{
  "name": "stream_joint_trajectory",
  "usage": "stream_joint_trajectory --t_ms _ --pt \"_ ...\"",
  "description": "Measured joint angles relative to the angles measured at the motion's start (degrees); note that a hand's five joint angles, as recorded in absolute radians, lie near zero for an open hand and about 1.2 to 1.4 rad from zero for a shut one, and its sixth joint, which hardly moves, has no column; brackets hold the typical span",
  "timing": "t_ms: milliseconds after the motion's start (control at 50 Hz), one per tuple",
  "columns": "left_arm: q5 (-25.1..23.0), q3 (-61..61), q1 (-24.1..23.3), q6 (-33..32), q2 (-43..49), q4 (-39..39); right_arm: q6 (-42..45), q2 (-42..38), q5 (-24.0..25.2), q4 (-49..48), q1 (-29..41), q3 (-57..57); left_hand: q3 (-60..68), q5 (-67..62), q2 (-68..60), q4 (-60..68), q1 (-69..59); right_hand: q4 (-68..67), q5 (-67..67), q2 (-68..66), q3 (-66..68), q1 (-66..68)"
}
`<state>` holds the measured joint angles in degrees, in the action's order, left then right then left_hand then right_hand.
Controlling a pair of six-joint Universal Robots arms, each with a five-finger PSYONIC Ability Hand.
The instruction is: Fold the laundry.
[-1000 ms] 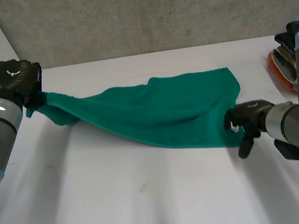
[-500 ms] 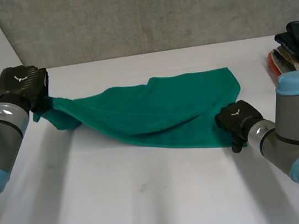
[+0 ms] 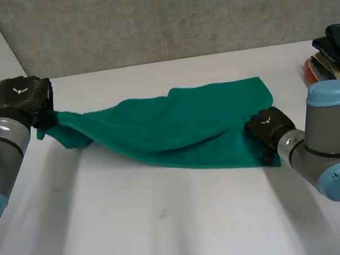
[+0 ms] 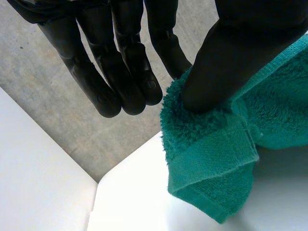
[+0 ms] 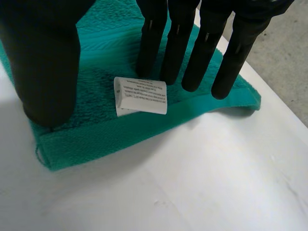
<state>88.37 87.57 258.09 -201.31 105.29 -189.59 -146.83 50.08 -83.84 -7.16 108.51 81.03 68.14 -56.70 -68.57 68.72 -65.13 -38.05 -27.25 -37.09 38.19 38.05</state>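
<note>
- The green towel (image 3: 183, 129) stretches across the middle of the head view, from upper left to centre right. It is loose and rumpled, with a soft roll along its length. No clean fold is in it yet.
- At upper left, one corner is up off the white table (image 3: 171, 229), and the towel sags from there down to the tabletop.
- That corner is with the left hand (image 3: 21, 97). In its wrist view the thumb (image 4: 226, 62) pinches the hem against the nearest finger, and the other fingers stick out straight beside it.
- Over at centre right, the right hand (image 3: 266, 128) sits on the towel's near corner. Its fingers (image 5: 192, 48) are straight and spread from the thumb, tips down by the white care label (image 5: 140, 96) and the hem. Nothing is pinched there.
- My read is an early stage: one corner secured, the other merely covered. The right hand's grasp, the spreading and every fold are left to do.
- At the right edge waits a pile of dark and orange clothes (image 3: 336, 47), well apart from the towel, so more laundry likely follows.
</note>
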Motion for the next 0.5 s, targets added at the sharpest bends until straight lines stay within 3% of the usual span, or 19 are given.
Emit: stream_joint_trajectory --t_ms 240,320,500 --pt "0.01 0.22 -0.03 0.04 0.00 0.10 0.05 -2.95 -0.01 0.02 0.37 -4.89 0.00 0.00 0.00 0.00 0.00 -3.37 -3.44 -4.41 3.29 3.50" --pt "-0.01 0.32 0.01 -0.04 0.10 0.17 0.02 -3.57 -0.19 -0.10 0.16 -6.54 0.00 0.00 0.00 0.00 0.00 -26.16 -26.09 -27.54 25.94 25.69" --pt "0.26 0.79 -0.20 -0.72 -0.29 3.52 -1.97 3.41 -2.41 1.34 -2.99 -8.75 0.00 0.00 0.00 0.00 0.00 -30.36 -28.81 -29.96 29.57 26.36"
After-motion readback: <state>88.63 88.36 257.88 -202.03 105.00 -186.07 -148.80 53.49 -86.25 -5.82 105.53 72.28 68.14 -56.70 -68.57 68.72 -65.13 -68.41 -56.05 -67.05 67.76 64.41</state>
